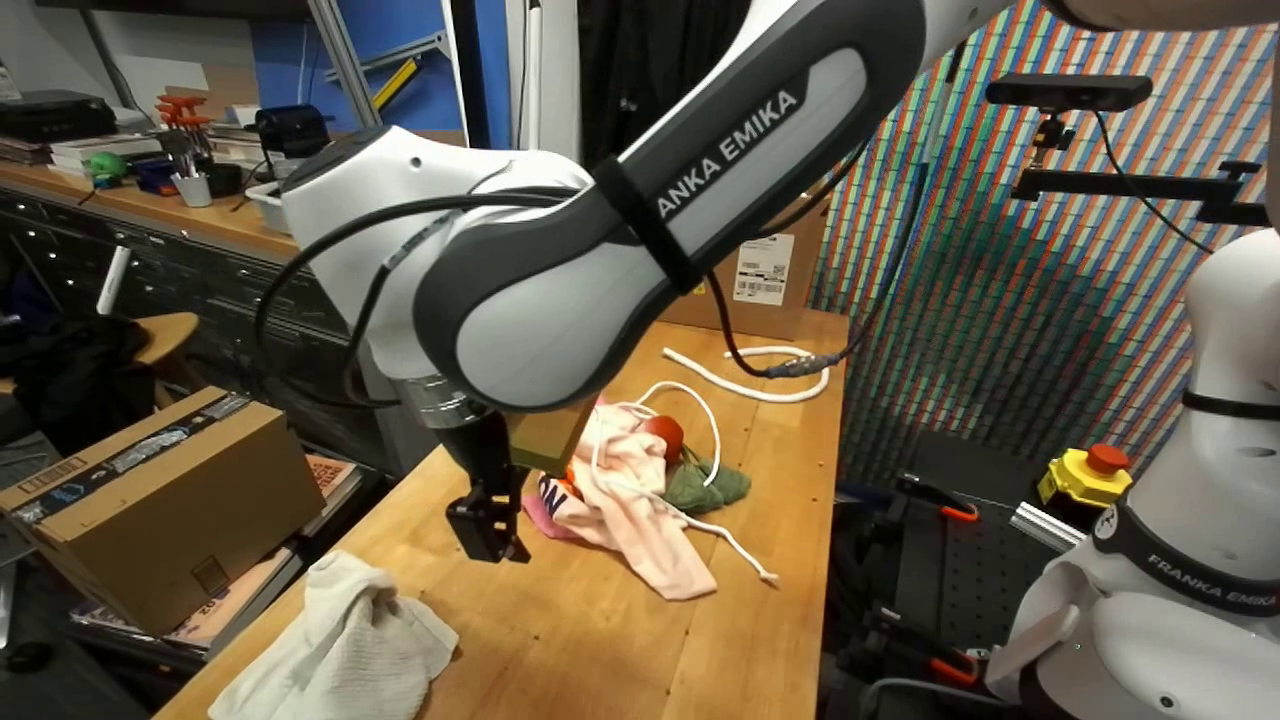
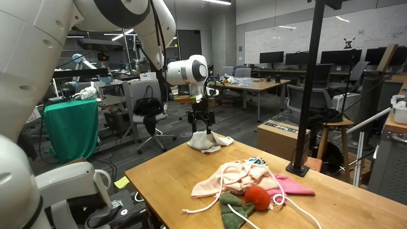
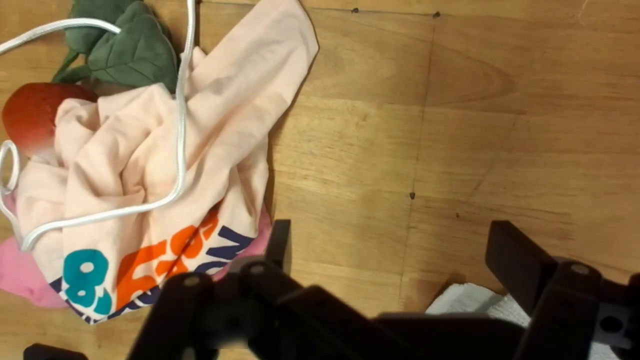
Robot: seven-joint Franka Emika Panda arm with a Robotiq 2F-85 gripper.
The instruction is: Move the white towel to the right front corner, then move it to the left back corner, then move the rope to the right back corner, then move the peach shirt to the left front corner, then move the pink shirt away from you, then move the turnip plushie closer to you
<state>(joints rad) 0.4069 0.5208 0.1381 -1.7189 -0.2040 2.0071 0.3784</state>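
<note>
Pincer [image 3: 390,234]: spread wide, nothing is held.
White rope [image 3: 181,135]: draped across peach shirt [image 3: 145,160]; if pulled, shirt could be dragged.
Pink shirt [image 2: 294,186]: partly underneath, so could be pinched together.

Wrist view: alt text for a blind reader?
Open gripper above a wooden table; at left, a printed peach shirt lies over a pink shirt, white rope across it. Turnip plushie at upper left; white towel partly hidden at lower right.
</note>
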